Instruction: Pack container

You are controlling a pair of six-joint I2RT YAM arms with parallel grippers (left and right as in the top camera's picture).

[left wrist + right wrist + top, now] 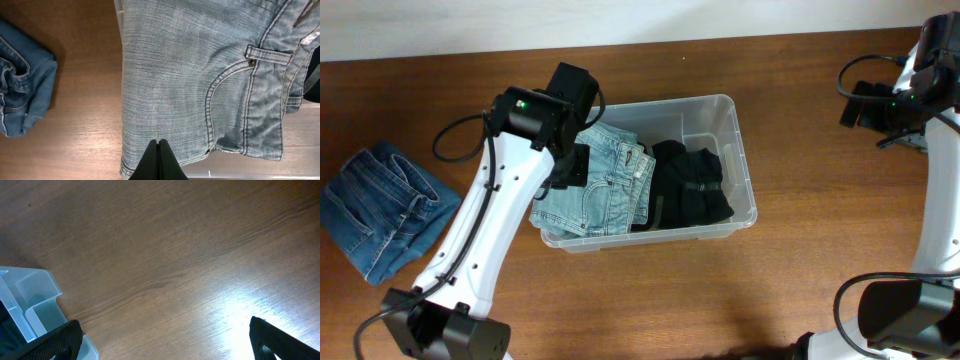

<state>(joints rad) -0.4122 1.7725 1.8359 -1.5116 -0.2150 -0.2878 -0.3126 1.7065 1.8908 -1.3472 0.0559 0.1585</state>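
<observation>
Left claw (pixel 568 170) (pixel 159 145): fingers pressed together, tips meeting in a thin seam. It hangs low over the left half of the container, directly above folded denim. Whether the tips touch the cloth cannot be told from the wrist view.

Right claw (pixel 865 105) (pixel 164 325): fingers spread wide, over bare wood at the far right of the counter, well apart from the load. Its wrist view catches part of a blue-grey plastic holder at the lower left.

Container (pixel 738 112) (pixel 118 12) (pixel 30 300): clear rectangular plastic tub with rounded corners, sitting near the middle of the counter, long side running left to right, slightly skewed.

Contents:
- light-blue jeans (pixel 605 180) (pixel 190 75), folded, filling the left half. Front pocket stitching and a belt loop face up. The left edge of the fold hangs over the tub's left wall.
- black garment (pixel 692 185), folded, in the right half, touching the jeans along their right edge.

Outside the tub: darker blue jeans (pixel 380 205) (pixel 22 85), loosely folded, on the counter to the left, well apart from the tub.

Counter (pixel 770 290) (pixel 175 255): brown wood grain, with a bright glare patch in the right wrist view.
</observation>
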